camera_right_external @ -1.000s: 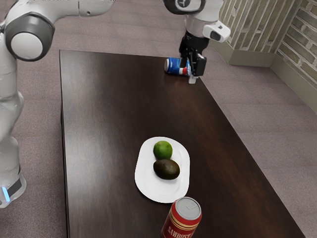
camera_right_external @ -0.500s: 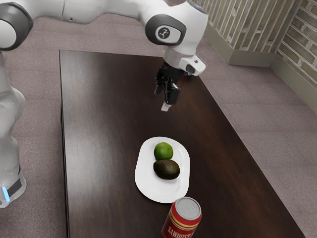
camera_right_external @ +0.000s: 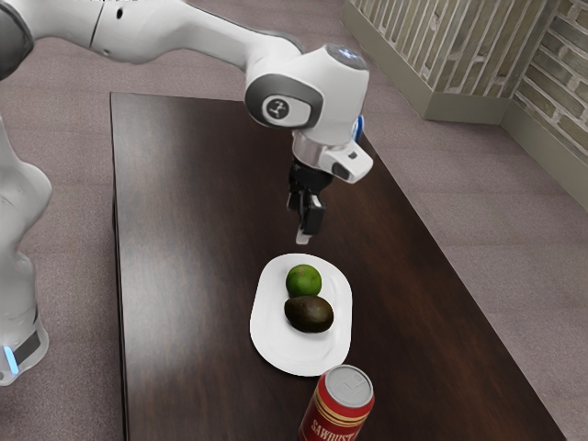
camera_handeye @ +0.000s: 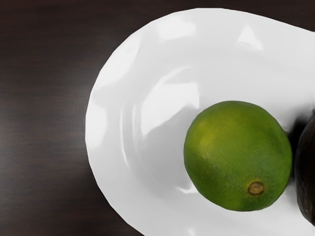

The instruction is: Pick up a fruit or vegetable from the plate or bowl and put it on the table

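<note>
The gripper hangs over the table at the plate's far end in the exterior view, its fingers apart and nothing between them. Below it lies the white oval plate, holding a green lime and a dark avocado close beside it. My hand's camera looks down on the lime, the curved end of the plate and part of the avocado.
A red can stands near the plate on the side away from the gripper. The dark wooden table surrounds the plate. Behind the hand, a bit of a blue can shows.
My hand has come from the table's far end toward the plate, close to the lime. The lime, avocado and plate have stayed in place.
</note>
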Tool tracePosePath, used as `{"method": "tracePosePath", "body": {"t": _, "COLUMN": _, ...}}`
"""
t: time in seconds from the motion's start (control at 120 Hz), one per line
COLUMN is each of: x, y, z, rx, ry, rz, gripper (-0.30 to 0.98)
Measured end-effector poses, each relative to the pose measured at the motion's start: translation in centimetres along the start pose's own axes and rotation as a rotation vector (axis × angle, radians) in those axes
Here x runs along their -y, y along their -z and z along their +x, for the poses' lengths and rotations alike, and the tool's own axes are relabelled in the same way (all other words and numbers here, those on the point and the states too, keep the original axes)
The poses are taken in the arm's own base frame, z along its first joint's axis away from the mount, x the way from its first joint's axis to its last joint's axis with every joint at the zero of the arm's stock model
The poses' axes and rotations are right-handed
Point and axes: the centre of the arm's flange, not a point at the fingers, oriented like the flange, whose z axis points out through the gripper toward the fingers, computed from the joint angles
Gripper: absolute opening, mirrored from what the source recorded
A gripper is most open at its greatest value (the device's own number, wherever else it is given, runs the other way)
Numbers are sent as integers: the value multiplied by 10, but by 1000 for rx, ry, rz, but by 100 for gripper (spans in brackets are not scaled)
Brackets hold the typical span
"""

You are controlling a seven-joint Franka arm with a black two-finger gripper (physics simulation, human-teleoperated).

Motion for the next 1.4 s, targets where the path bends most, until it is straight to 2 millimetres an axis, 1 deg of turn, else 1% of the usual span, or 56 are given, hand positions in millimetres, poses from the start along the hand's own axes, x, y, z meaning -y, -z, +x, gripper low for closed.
{"method": "tracePosePath", "body": {"t": 0.083, "x": -9, "y": -7, "z": 0, "rx": 3, "ry": -4, "rz": -16, "gripper": 69}}
{"method": "tracePosePath", "body": {"t": 0.158, "x": -18, "y": -9, "z": 0, "rx": -1, "ry": -15, "rz": -25, "gripper": 69}}
{"method": "tracePosePath", "body": {"t": 0.383, "x": -25, "y": -14, "z": -1, "rx": -5, "ry": -22, "rz": -35, "gripper": 69}}
{"method": "tracePosePath", "body": {"t": 0.625, "x": -41, "y": -19, "z": -1, "rx": 0, "ry": -46, "rz": -33, "gripper": 69}}
{"method": "tracePosePath", "body": {"t": 0.783, "x": -39, "y": -25, "z": -4, "rx": 11, "ry": -42, "rz": -33, "gripper": 69}}
{"method": "tracePosePath", "body": {"t": 1.05, "x": -18, "y": -32, "z": -4, "rx": 25, "ry": -2, "rz": -35, "gripper": 69}}
{"method": "tracePosePath", "body": {"t": 1.3, "x": -22, "y": -39, "z": -1, "rx": 37, "ry": -4, "rz": -29, "gripper": 69}}
{"method": "tracePosePath", "body": {"t": 1.4, "x": -24, "y": -46, "z": 2, "rx": 41, "ry": -6, "rz": -25, "gripper": 69}}
